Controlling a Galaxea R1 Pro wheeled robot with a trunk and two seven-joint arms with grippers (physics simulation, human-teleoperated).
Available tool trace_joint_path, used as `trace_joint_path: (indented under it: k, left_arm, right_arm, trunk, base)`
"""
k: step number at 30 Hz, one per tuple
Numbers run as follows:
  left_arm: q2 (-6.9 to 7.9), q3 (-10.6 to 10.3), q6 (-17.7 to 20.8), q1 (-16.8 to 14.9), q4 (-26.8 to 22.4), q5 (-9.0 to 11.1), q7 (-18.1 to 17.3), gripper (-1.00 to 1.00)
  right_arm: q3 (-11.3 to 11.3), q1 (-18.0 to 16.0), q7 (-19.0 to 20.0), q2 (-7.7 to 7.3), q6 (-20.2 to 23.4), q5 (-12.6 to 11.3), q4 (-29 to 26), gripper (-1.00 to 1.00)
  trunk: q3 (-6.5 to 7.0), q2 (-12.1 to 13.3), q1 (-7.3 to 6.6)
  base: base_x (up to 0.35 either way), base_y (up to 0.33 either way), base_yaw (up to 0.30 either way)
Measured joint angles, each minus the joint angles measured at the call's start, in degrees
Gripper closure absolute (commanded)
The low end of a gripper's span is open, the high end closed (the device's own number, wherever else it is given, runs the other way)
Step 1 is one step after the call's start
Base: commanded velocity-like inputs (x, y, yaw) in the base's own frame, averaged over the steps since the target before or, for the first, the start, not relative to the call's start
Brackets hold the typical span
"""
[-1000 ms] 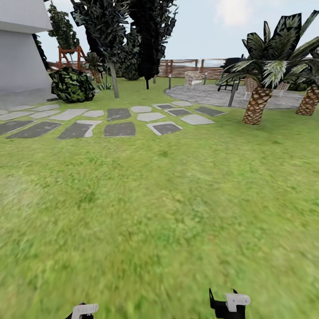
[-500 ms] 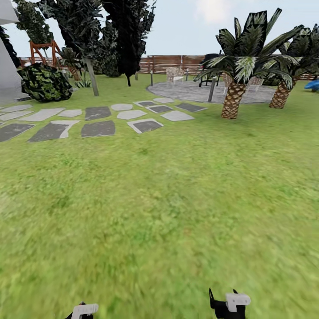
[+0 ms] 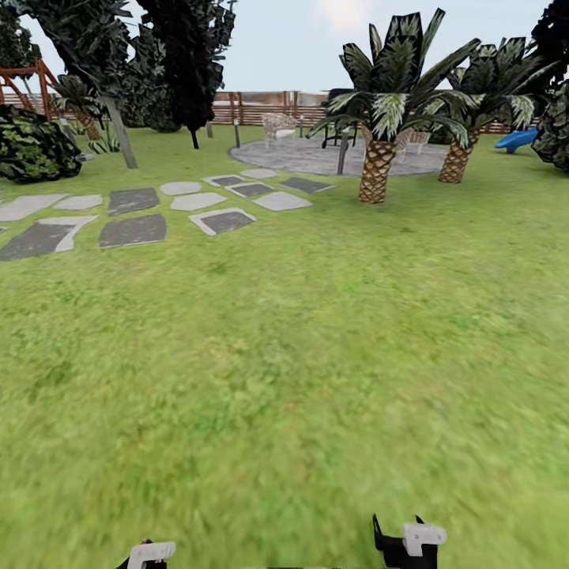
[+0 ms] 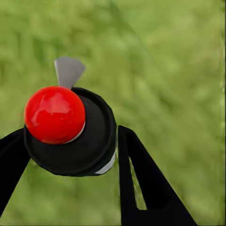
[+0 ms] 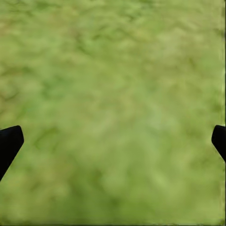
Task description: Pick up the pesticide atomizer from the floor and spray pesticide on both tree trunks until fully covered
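Two tools: left (image 4: pixel 70 150) gripping, seemingly, round red-knobbed black atomizer (image 4: pixel 70 129); right (image 5: pixel 113 141) spread.

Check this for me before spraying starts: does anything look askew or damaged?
Nothing looks damaged. The left gripper is closed on the atomizer, red cap towards the camera. The right gripper is open over the lawn. One pale tree trunk leans slightly.

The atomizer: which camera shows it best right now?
The left wrist view: the atomizer, with its red top and black body, sits between the left gripper's jaws. The head view catches only gripper tips; the right wrist view shows grass.
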Motion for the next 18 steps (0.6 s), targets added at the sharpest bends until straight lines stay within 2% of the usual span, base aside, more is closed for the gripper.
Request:
trace_joint_path:
  k: [18]
  left_arm:
    - [0.0, 0.0, 0.0, 0.0, 0.0, 0.0, 0.0, 1.0]
  right_arm:
    - [0.0, 0.0, 0.0, -0.02, 0.0, 0.0, 0.0, -1.0]
  trunk:
    - [-1.04, 0.0, 0.0]
  base:
    - [0.0, -0.276, -0.236]
